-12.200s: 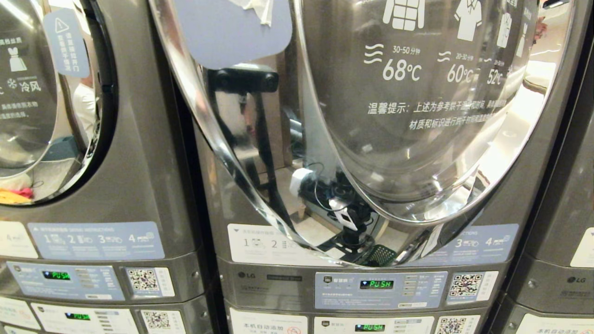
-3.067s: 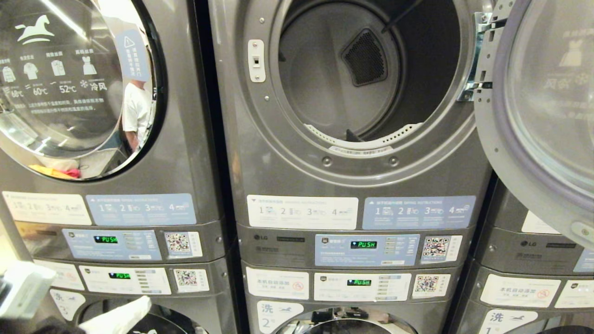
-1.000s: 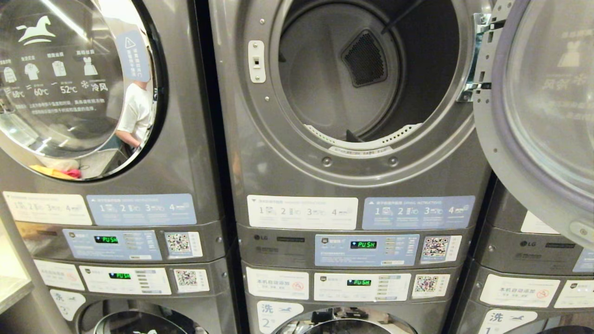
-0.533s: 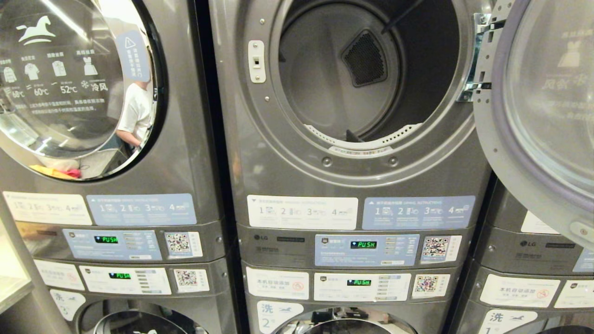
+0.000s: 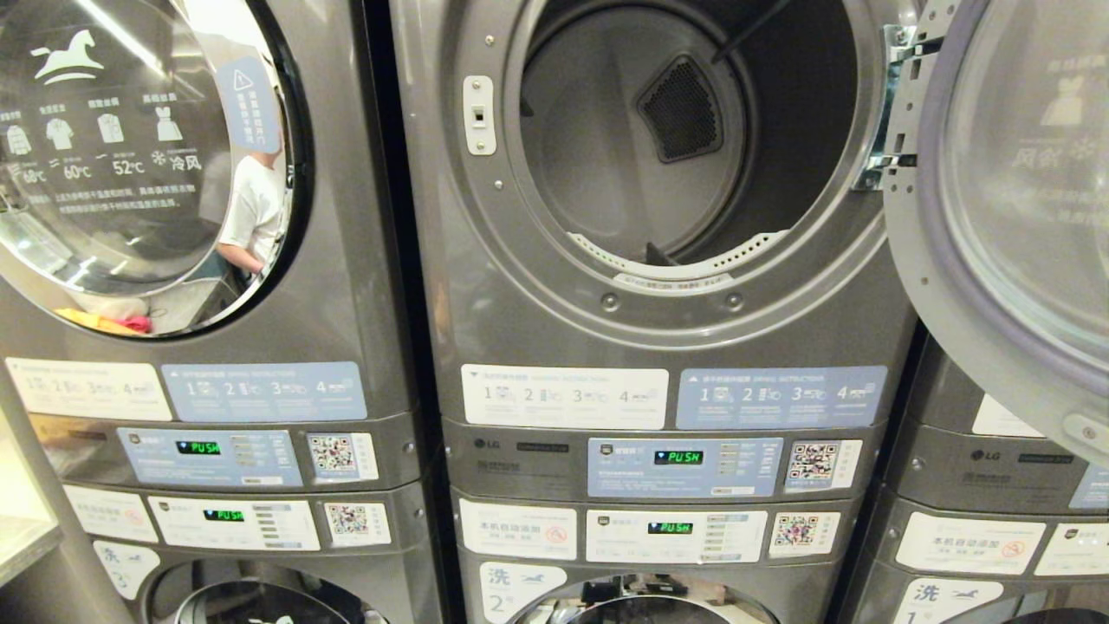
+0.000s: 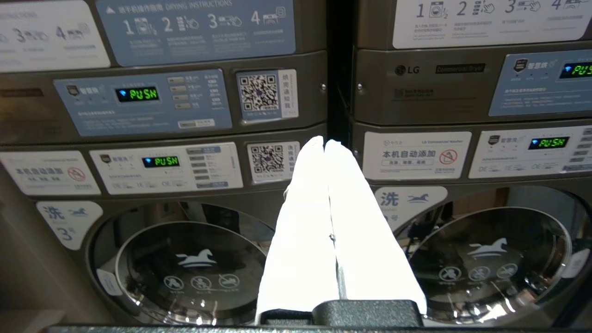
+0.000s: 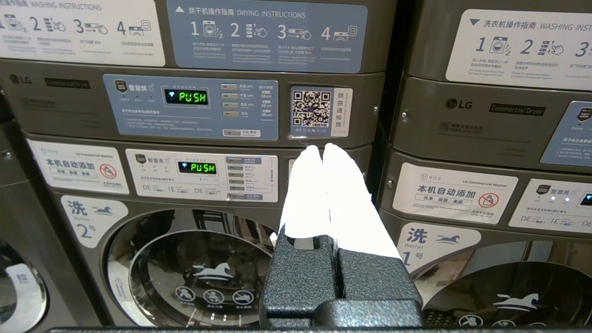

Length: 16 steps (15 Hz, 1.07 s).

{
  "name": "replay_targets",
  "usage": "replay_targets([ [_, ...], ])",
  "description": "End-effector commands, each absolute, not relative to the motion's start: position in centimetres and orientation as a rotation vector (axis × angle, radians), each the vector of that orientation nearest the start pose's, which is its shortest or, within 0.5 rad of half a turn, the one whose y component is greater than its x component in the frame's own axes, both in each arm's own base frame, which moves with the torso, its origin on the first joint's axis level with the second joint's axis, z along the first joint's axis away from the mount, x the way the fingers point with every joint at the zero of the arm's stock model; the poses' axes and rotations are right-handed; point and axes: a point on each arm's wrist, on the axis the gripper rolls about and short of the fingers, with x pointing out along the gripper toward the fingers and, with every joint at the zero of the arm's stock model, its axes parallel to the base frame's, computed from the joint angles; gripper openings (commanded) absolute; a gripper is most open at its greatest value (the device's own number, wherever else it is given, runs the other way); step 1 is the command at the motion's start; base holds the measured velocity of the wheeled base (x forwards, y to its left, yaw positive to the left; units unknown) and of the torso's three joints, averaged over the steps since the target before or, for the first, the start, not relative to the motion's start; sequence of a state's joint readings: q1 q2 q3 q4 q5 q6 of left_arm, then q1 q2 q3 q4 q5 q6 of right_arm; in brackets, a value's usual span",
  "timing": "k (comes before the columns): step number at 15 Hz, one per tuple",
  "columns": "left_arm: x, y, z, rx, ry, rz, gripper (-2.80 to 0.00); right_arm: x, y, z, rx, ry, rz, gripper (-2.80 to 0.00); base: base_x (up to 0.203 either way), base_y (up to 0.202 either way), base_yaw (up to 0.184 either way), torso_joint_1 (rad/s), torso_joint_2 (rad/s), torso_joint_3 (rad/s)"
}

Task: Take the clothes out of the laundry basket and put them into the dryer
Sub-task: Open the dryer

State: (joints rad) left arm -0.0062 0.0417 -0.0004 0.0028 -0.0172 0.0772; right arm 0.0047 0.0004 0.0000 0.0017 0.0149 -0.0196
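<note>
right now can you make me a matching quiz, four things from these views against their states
Things:
1. middle dryer door
2. left dryer door
3. left tool
4. middle dryer drum

States:
A. shut, holding nothing
B. swung open to the right
C. empty
D. closed, colourful laundry reflected in its rim

Pairs: 1-B, 2-D, 3-A, 4-C

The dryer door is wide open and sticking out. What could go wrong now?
1. The open door juts out on the right of the dryer; an arm lifting clothes might bump it.
2. No clothes show in the drum, and both end effectors, left and right, are shut and empty in front of the lower washers, so loading has yet to begin.
</note>
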Motion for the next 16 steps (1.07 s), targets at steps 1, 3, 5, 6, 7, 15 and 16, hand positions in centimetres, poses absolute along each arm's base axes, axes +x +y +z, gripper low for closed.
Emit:
replay_targets([
  [1, -2.29, -0.01, 7.55, 0.09, 0.002, -0.019, -2.8, -2.29, 0.02, 7.53, -0.02, 0.0, 0.02, -2.8, 0.0, 0.0, 0.0, 0.0, 0.0, 0.0],
  [3, -2.28, -0.02, 7.56, 0.114, -0.002, -0.021, -2.8, -2.29, 0.03, 7.53, -0.02, 0.0, 0.021, -2.8, 0.0, 0.0, 0.0, 0.0, 0.0, 0.0],
  [5, -2.29, -0.03, 7.54, 0.089, 0.002, -0.027, -2.8, -2.29, 0.02, 7.53, -0.02, 0.0, 0.02, -2.8, 0.0, 0.0, 0.0, 0.0, 0.0, 0.0],
  [6, -2.29, -0.04, 7.53, 0.081, 0.002, -0.029, -2.8, -2.29, 0.02, 7.53, -0.02, 0.0, 0.02, -2.8, 0.0, 0.0, 0.0, 0.0, 0.0, 0.0],
  [7, -2.28, -0.04, 7.51, 0.08, 0.003, -0.031, -2.8, -2.29, 0.02, 7.53, -0.02, 0.0, 0.02, -2.8, 0.0, 0.0, 0.0, 0.0, 0.0, 0.0],
  [15, -2.28, 0.01, 7.55, 0.02, 0.0, -0.006, -2.8, -2.29, 0.03, 7.53, -0.022, 0.0, 0.021, -2.8, 0.0, 0.0, 0.0, 0.0, 0.0, 0.0],
  [16, -2.28, 0.01, 7.56, 0.02, -0.001, -0.006, -2.8, -2.29, 0.03, 7.52, -0.038, 0.0, 0.023, -2.8, 0.0, 0.0, 0.0, 0.0, 0.0, 0.0],
])
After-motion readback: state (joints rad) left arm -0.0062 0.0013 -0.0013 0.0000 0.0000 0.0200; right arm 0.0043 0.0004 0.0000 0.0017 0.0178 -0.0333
